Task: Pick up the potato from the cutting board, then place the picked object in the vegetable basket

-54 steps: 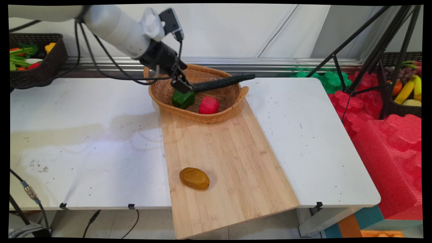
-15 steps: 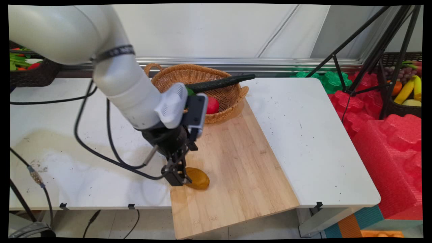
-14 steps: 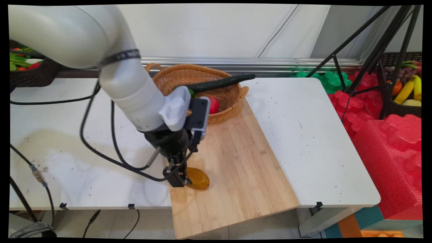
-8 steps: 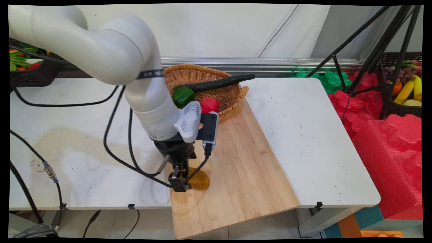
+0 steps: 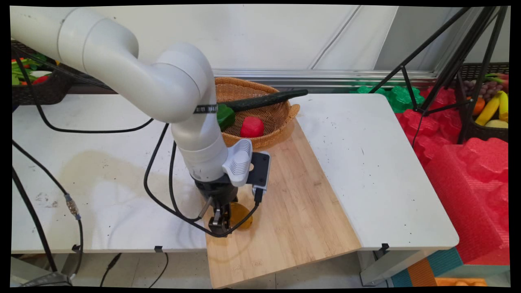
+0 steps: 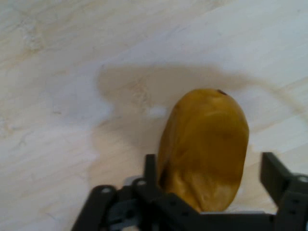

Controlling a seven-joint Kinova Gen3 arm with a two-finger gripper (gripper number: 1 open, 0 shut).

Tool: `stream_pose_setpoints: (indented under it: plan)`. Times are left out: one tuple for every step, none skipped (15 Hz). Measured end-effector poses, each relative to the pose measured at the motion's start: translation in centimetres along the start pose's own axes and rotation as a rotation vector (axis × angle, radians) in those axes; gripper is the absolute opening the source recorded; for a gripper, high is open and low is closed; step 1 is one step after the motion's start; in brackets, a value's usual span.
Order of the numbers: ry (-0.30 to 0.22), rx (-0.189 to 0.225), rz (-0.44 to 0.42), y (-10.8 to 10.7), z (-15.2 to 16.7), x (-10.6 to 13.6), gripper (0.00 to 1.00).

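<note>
A brown-yellow potato (image 5: 243,213) (image 6: 204,147) lies on the near left part of the wooden cutting board (image 5: 293,191). My gripper (image 5: 220,222) (image 6: 211,169) has come straight down on it and stands open, one finger on each side of the potato. In the hand view the left fingertip (image 6: 151,166) lies against the potato's side, while the right fingertip (image 6: 273,174) stands a little apart from it. The potato's near end is hidden behind the linkage.
At the board's far end stands a wicker basket (image 5: 281,122) with a green pepper (image 5: 225,116), a red vegetable (image 5: 252,127) and a long dark cucumber (image 5: 264,99). Black cables (image 5: 163,191) hang left of the hand. Tripod legs (image 5: 427,73) stand at the back right.
The hand has come from the basket to the potato, then swung upright and sunk over it, so the fingers now straddle it. The potato has not moved.
</note>
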State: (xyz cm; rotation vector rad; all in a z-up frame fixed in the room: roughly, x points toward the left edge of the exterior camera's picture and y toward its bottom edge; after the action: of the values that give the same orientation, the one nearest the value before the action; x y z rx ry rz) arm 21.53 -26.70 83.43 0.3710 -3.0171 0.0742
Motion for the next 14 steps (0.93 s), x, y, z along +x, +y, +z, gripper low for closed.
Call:
stream_pose_setpoints:
  plan:
    - [0.0, 0.0, 0.003, 0.1, 0.2, 0.0, 0.0]
    - [-0.001, 0.002, 0.005, 0.2, 0.4, 0.0, 0.0]
    - [-0.001, 0.005, 0.007, 0.2, 0.4, -0.1, 0.0]
    - [0.0, 0.009, 0.007, 0.3, 0.4, -0.2, 0.0]
    - [0.003, 0.013, 0.003, 0.4, 0.3, -0.3, 0.0]
    - [0.009, 0.017, -0.005, 0.5, 0.2, -0.5, 0.0]
    - [0.02, 0.021, -0.019, 0.7, -0.3, -0.6, 0.0]
    - [0.029, 0.025, -0.033, 0.8, -0.8, -0.8, 0.0]
    - [0.046, 0.034, -0.048, 0.9, -1.6, -0.9, 0.0]
    - [0.066, 0.045, -0.063, 1.0, -2.6, -1.1, 0.0]
    - [0.085, 0.056, -0.077, 0.9, -3.7, -1.3, 0.0]
    - [0.111, 0.074, -0.098, 0.7, -5.1, -1.6, 0.0]
    - [0.136, 0.095, -0.119, 0.4, -6.5, -2.0, 0.0]
    - [0.156, 0.116, -0.137, 0.0, -7.8, -2.2, 0.0]
